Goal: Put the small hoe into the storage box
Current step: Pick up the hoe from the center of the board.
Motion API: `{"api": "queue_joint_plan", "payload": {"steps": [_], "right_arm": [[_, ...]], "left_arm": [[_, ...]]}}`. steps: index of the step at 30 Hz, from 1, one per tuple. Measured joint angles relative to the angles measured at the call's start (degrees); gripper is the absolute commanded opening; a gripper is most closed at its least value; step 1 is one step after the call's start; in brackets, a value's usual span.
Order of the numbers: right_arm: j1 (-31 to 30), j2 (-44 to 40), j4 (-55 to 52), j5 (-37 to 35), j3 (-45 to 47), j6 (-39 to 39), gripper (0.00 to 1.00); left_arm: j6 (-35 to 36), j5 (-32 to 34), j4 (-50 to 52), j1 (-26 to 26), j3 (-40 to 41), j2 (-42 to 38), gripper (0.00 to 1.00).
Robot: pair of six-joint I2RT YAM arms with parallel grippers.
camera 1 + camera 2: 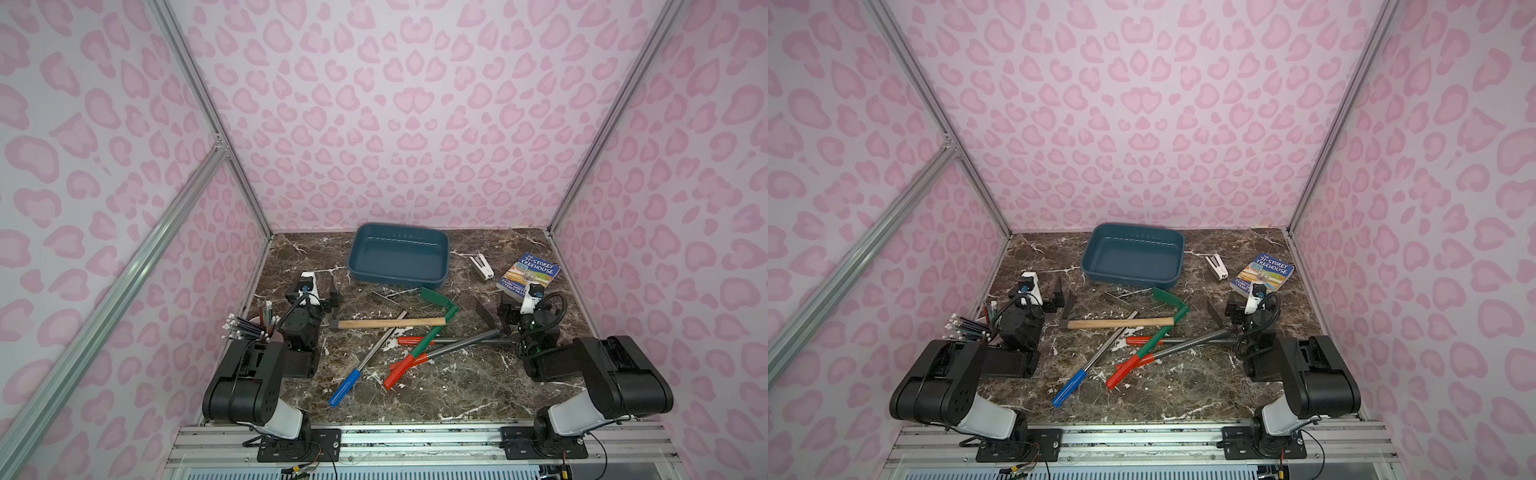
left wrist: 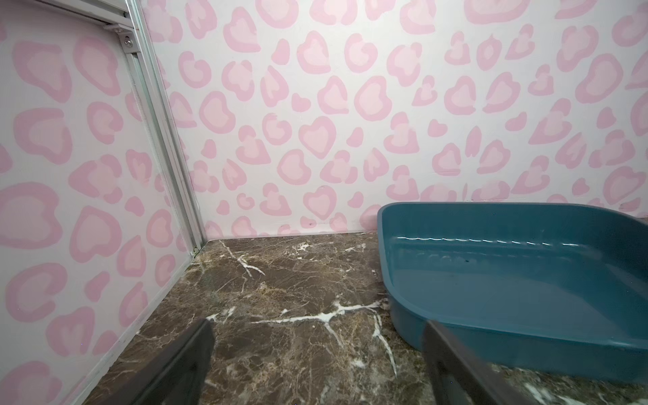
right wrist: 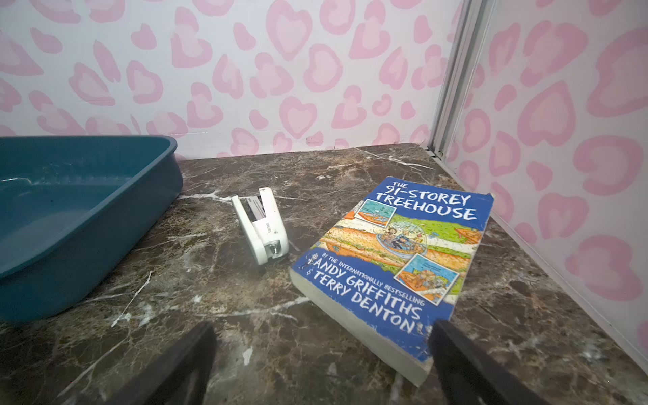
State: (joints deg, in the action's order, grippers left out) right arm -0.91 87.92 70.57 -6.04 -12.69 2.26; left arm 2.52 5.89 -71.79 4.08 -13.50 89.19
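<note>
The small hoe [image 1: 436, 297] [image 1: 1168, 297] has a green blade, a green shaft and a red grip. It lies mid-table on top of other tools, just in front of the storage box [image 1: 390, 283] [image 1: 1125, 280]. The box is an empty teal tub near the back wall, also seen in the wrist views [image 2: 403, 308] [image 3: 87, 266]. My left gripper [image 1: 333, 297] [image 1: 1064, 296] [image 2: 319, 328] is open above bare marble, left of the box. My right gripper [image 1: 494, 309] [image 1: 1223, 311] [image 3: 322, 328] is open near the book's corner, right of the hoe. Neither holds anything.
A wooden-handled hammer [image 1: 390, 323] lies across the hoe's shaft, with a blue-handled metal tool [image 1: 345, 386] and a red-handled tool [image 1: 415, 340] among the pile. A white stapler [image 3: 261, 224] and a blue book [image 3: 396, 252] sit at the back right. A pencil cup [image 1: 249, 326] stands at the left.
</note>
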Motion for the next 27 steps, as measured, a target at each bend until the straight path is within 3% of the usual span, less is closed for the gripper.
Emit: {"api": "queue_joint_plan", "payload": {"steps": [19, 27], "right_arm": [[0.00, 0.00, 0.00, 0.15, 0.00, -0.22, 0.99], [-0.17, -3.80, -2.78, 0.76, -0.44, -0.87, 0.99]], "left_arm": [[0.02, -0.04, 0.66, -0.11, -0.66, -0.46, 0.98], [0.00, -0.02, 12.28, -0.11, -8.72, -2.80, 1.00]]}}
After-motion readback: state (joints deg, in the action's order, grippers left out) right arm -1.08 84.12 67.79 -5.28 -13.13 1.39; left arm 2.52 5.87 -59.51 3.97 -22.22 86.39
